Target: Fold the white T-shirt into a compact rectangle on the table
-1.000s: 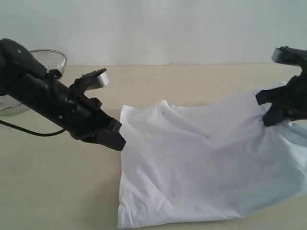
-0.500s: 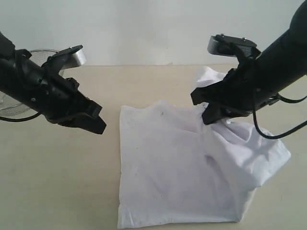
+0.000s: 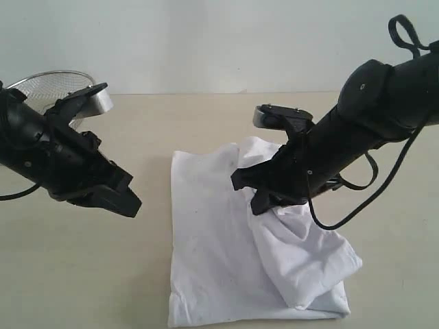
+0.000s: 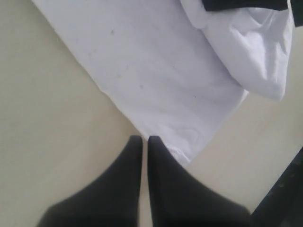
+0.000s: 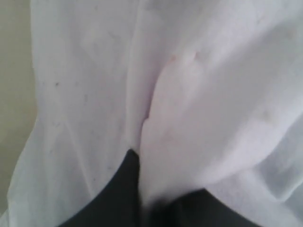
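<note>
The white T-shirt [image 3: 206, 253] lies on the table [image 3: 82, 274], its plain side up. Its right half is lifted and doubled over toward the middle. My right gripper [image 3: 257, 195] is shut on a bunch of that cloth, just above the shirt's centre. In the right wrist view the white T-shirt [image 5: 199, 94] drapes over my right gripper [image 5: 142, 161] and hides one finger. My left gripper [image 3: 127, 205] hangs shut and empty over bare table, left of the shirt. The left wrist view shows my left gripper [image 4: 142, 139] by the edge of the white T-shirt [image 4: 156, 71].
A round wire-mesh basket [image 3: 48, 86] stands at the back left, behind my left arm. A pale wall closes off the table's far edge. The right arm's cables loop beside its forearm [image 3: 384, 103].
My right gripper has swept from the far right toward the middle, dragging the shirt's right side up and over. My left arm has pulled back to the left, away from the shirt.
</note>
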Action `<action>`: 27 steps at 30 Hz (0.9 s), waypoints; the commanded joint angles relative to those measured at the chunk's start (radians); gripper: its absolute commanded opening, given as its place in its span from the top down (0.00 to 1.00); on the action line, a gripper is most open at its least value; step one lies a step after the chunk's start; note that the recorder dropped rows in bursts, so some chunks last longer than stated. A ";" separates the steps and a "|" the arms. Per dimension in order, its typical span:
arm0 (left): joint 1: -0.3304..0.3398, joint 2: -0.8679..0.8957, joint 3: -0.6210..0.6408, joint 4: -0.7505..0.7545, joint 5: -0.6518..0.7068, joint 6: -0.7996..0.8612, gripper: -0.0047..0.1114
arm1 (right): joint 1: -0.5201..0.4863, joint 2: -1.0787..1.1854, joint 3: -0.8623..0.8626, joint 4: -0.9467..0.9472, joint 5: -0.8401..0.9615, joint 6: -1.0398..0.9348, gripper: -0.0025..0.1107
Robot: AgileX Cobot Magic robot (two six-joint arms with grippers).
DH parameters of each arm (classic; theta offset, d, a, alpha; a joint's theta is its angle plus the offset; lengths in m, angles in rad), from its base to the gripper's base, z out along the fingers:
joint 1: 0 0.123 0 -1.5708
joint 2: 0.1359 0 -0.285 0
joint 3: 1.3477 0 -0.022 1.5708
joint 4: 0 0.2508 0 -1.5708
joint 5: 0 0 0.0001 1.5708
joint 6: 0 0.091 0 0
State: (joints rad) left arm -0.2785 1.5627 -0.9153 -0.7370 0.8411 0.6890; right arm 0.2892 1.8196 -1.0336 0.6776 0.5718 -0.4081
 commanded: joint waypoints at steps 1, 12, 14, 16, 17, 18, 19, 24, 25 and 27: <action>0.004 -0.010 0.005 0.001 0.001 -0.016 0.92 | 0.001 -0.004 -0.006 0.074 0.040 -0.119 0.90; 0.004 -0.010 0.005 0.001 -0.008 -0.016 0.92 | -0.001 -0.025 -0.038 0.150 0.128 -0.152 0.36; 0.004 -0.010 0.005 0.001 -0.008 -0.016 0.92 | -0.001 -0.046 -0.064 0.121 0.163 -0.152 0.36; 0.004 -0.010 0.005 0.001 -0.008 -0.016 0.92 | -0.001 -0.078 -0.090 0.077 0.177 -0.142 0.36; 0.004 -0.010 0.005 0.003 -0.007 -0.016 0.92 | -0.001 -0.095 -0.097 0.045 0.177 -0.117 0.36; 0.004 -0.010 0.005 0.005 -0.007 -0.016 0.92 | -0.001 -0.113 -0.111 -0.028 0.177 -0.072 0.36; 0.004 -0.010 0.005 0.005 -0.007 -0.016 0.92 | -0.001 -0.131 -0.120 -0.092 0.177 -0.010 0.36; 0.004 -0.008 0.007 0.005 -0.011 -0.016 0.92 | -0.001 -0.208 -0.134 -0.562 0.236 0.347 0.40; 0.004 -0.008 0.007 0.005 -0.015 -0.016 0.92 | -0.001 -0.219 -0.134 -0.637 0.274 0.401 0.44; 0.004 -0.006 0.007 0.005 -0.026 -0.016 0.92 | -0.001 -0.235 -0.134 -0.792 0.370 0.493 0.63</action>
State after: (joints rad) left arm -0.2785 1.5627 -0.9153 -0.7345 0.8289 0.6821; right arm 0.2892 1.6143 -1.1632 0.0926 0.8302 -0.0471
